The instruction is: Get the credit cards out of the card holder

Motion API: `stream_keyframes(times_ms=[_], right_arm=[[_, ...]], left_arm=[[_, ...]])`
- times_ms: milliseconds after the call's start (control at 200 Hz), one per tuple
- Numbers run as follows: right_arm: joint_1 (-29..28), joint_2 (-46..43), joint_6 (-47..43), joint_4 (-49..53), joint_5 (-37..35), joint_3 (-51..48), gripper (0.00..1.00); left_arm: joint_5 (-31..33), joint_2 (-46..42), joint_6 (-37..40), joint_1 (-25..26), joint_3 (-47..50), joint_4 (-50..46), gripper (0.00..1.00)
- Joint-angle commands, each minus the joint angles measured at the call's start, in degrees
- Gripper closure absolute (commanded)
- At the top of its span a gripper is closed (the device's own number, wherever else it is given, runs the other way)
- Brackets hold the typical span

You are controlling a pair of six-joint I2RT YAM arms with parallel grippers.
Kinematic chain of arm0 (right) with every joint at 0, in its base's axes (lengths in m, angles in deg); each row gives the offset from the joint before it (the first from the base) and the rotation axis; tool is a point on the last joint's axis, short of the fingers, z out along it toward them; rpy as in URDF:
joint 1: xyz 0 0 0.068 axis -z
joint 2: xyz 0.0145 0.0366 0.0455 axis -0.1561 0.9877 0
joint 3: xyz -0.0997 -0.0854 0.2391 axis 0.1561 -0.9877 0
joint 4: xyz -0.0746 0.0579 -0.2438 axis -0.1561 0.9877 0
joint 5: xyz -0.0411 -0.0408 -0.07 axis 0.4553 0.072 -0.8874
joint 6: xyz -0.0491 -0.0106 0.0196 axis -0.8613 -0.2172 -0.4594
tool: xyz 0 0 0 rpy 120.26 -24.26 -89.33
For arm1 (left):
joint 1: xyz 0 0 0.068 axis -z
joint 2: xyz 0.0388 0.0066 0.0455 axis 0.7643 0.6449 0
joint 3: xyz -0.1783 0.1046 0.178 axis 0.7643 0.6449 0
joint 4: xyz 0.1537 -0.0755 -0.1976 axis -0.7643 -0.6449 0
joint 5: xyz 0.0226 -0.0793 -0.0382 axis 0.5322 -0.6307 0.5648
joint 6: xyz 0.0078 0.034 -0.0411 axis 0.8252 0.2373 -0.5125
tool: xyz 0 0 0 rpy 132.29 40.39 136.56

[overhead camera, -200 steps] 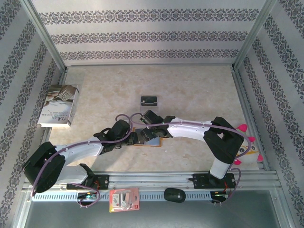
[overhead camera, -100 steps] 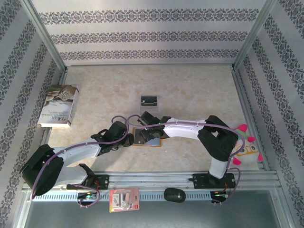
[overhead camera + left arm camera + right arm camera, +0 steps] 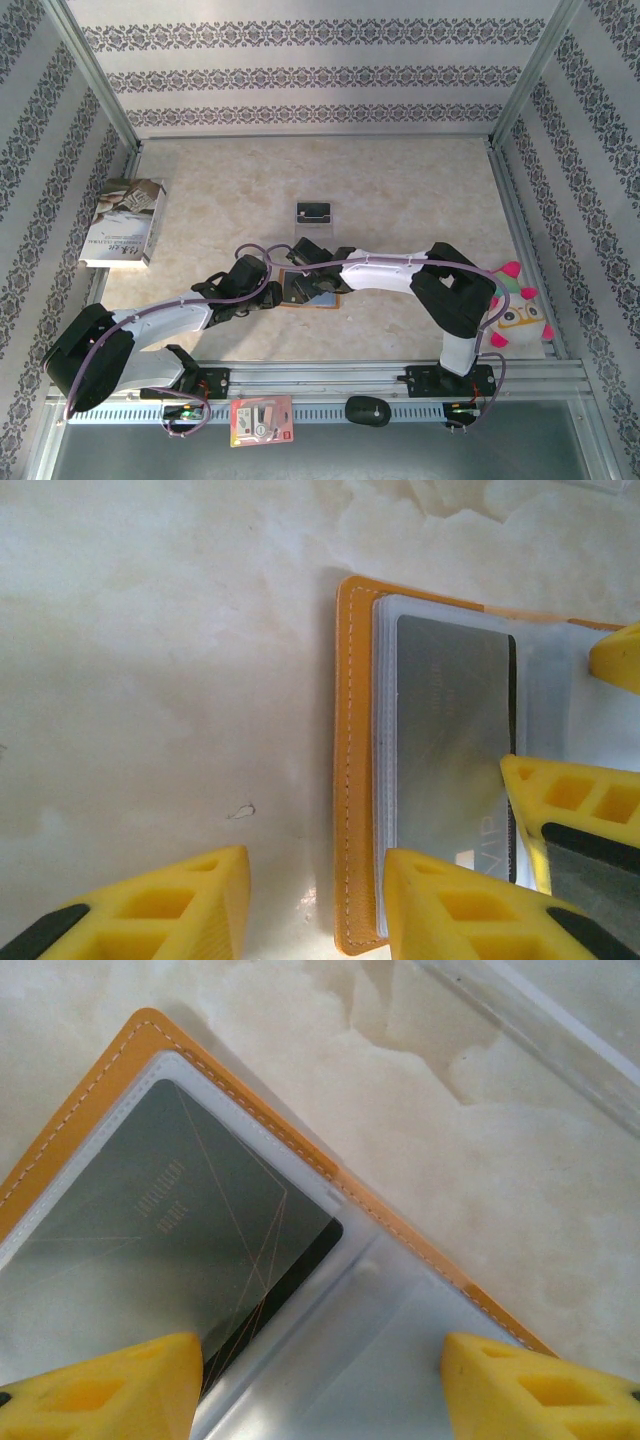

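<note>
Card holder (image 3: pixel 355 780) lies open on the right of the left wrist view, with bare table (image 3: pixel 150 680) all along its left edge. Left gripper (image 3: pixel 315 885) is partly spread, straddling that edge and gripping nothing. Right gripper (image 3: pixel 320 1370) is spread wide over the clear pocket (image 3: pixel 400 1360) beside the grey credit card (image 3: pixel 170 1220), empty too.

Only readable bit looks like "VIP" on the grey card (image 3: pixel 450 710). Lettering on the book (image 3: pixel 125 222) cover is too blurry.

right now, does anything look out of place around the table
A plush toy lies across the right side rail beside the right arm's elbow. A red-and-white packet sits on the front rail. Nothing looks spilled or damaged.
</note>
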Motion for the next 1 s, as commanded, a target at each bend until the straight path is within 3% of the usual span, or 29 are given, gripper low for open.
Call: stream_keyframes(times_ms=[0,285,999], right_arm=[[-0.69,0.67,-0.91,2.64,-4.45,-0.49,0.36],[-0.69,-1.99,-0.88,4.27,-8.86,-2.94,0.36],[-0.61,-8.37,0.1,5.41,-12.34,-7.74,0.35]], left_arm=[[-0.87,0.12,0.31,-0.8,-0.78,-0.73,0.6],[-1.13,0.45,0.73,-0.82,-1.33,-1.03,0.6],[-0.23,-0.81,1.42,-0.81,-2.18,-2.53,0.55]])
